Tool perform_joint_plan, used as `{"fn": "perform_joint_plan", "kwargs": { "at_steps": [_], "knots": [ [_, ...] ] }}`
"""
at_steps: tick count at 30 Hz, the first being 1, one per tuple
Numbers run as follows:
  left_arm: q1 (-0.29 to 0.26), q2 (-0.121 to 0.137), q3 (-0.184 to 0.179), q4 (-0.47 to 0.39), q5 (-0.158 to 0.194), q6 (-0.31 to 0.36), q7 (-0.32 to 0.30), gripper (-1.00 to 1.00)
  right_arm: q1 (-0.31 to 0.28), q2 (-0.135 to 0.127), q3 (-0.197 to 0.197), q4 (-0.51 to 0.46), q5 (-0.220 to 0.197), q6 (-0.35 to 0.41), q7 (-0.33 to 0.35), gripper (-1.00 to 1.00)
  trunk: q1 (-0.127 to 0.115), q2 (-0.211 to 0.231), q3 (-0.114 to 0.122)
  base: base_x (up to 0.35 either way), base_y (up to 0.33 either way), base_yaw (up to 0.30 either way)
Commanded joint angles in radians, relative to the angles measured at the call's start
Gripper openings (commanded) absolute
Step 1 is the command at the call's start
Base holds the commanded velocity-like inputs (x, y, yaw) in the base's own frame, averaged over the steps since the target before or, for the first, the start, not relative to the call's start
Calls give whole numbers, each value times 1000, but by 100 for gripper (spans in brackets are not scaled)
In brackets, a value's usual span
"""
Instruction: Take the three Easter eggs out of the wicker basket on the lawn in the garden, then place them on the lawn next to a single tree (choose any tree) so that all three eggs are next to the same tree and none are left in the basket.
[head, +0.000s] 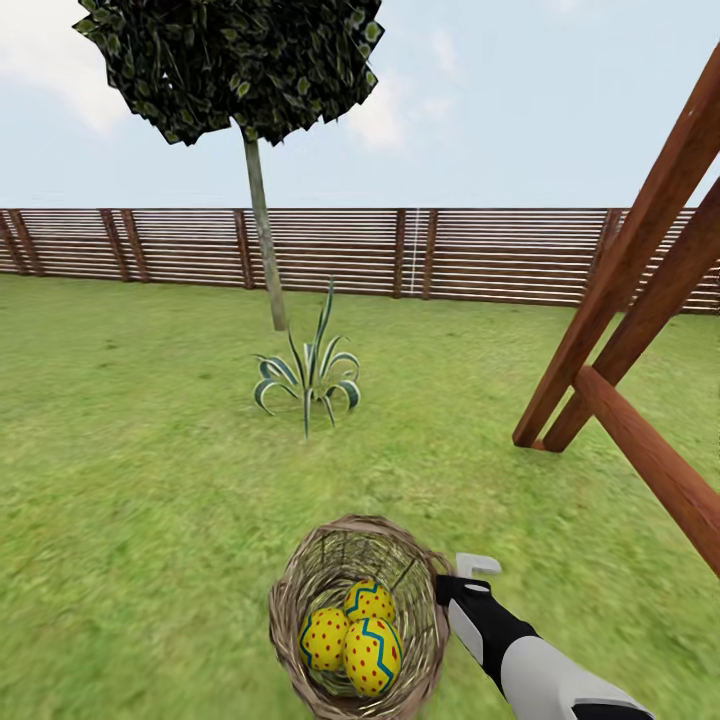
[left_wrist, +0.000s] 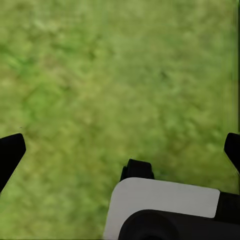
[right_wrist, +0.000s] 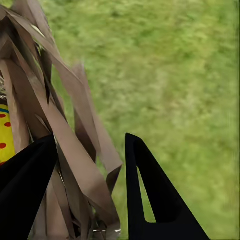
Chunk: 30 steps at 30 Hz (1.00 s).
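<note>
The wicker basket (head: 296, 570) is held up off the lawn (head: 130, 480) close in front of me. The three Easter eggs lie together in its bottom: one (head: 324, 638) at the left, one (head: 372, 656) nearest me, one (head: 370, 600) behind them. My right gripper (head: 446, 582) is at the basket's right rim. In the right wrist view its black fingers (right_wrist: 150, 200) straddle the woven wall (right_wrist: 75, 130), pressed on it from both sides, and a strip of egg (right_wrist: 5, 137) shows inside. My left gripper (left_wrist: 120, 150) hangs open over bare grass. The tree (head: 265, 250) rises straight ahead.
A striped spiky-leaved plant (head: 310, 380) grows between the basket and the tree. A slanted red-brown wooden frame (head: 620, 330) stands at the right, with a beam reaching toward me. A dark slatted fence (head: 480, 250) bounds the garden at the back. Open grass lies at the left.
</note>
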Motion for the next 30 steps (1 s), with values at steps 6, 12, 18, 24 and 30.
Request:
{"fn": "perform_joint_plan", "kwargs": {
  "at_steps": [6, 12, 18, 24, 30],
  "knots": [
    [1, 0, 2, -2, 7, 2, -5, 100, -1, 1, -10, -3, -4, 3, 1, -100, 1, 0, -1, 338, 0, -13],
    [1, 0, 2, -2, 5, 2, -5, 100, 0, 1, -10, -3, -3, 3, 1, -100, 1, 0, -1, 338, 0, -62],
    [1, 0, 2, -2, 6, 2, -5, 100, 0, 1, -10, -3, -3, 3, 1, -100, 1, 0, -1, 338, 0, -119],
    [1, 0, 2, -2, 6, 2, -5, 100, 0, 1, -10, -3, -3, 3, 1, -100, 1, 0, -1, 338, 0, -8],
    [1, 0, 2, -2, 6, 2, -5, 100, 0, 1, -10, -3, -3, 3, 1, -100, 1, 0, -1, 338, 0, -4]
  ]
}}
